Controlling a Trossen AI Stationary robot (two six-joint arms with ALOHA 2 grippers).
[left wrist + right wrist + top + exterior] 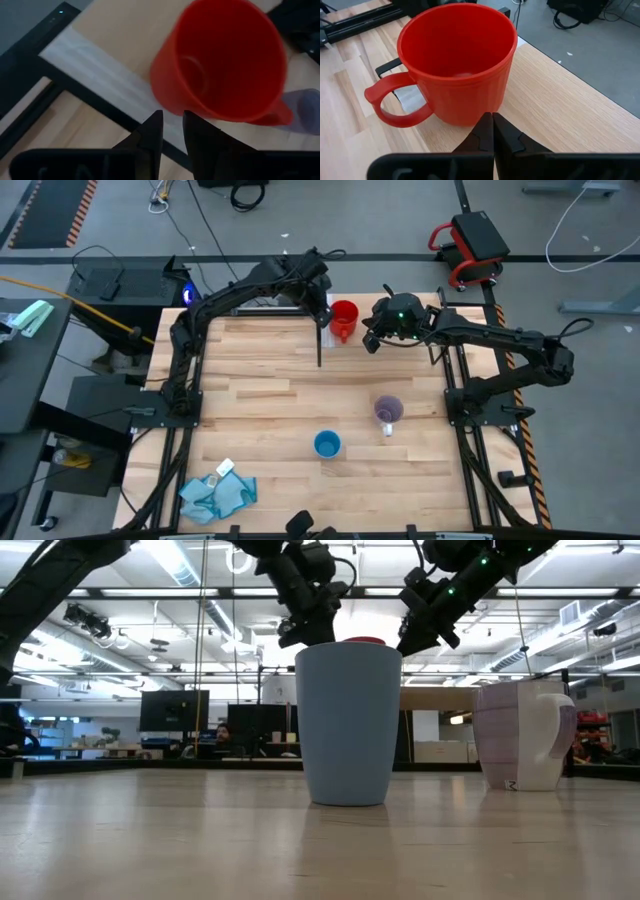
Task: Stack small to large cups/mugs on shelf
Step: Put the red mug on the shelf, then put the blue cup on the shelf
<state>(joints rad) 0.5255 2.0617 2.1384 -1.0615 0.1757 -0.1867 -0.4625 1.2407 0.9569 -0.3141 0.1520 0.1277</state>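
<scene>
The red mug (344, 315) stands upright on its base on the light-wood shelf (560, 105) at the table's far edge; its rim (365, 641) peeks over the blue mug in the low view. My left gripper (172, 127) hovers above and just left of it, fingers a narrow gap apart with nothing between them. My right gripper (492, 120) is shut, at the mug's right side. The blue mug (327, 444) and the lilac mug (388, 411) stand upright on the tabletop nearer the near edge. My right gripper has its shut fingertips (487, 125) about level with the red mug's rim, on the side away from the handle (395, 107). I cannot tell whether they touch it. The mug stands upright on the shelf.
A light-blue cloth (215, 492) lies at the table's near left corner. The shelf's white edge (100, 65) and a thin black post (320, 345) stand close to my left gripper. Bare tabletop (250, 400) lies between the shelf and the two mugs.
</scene>
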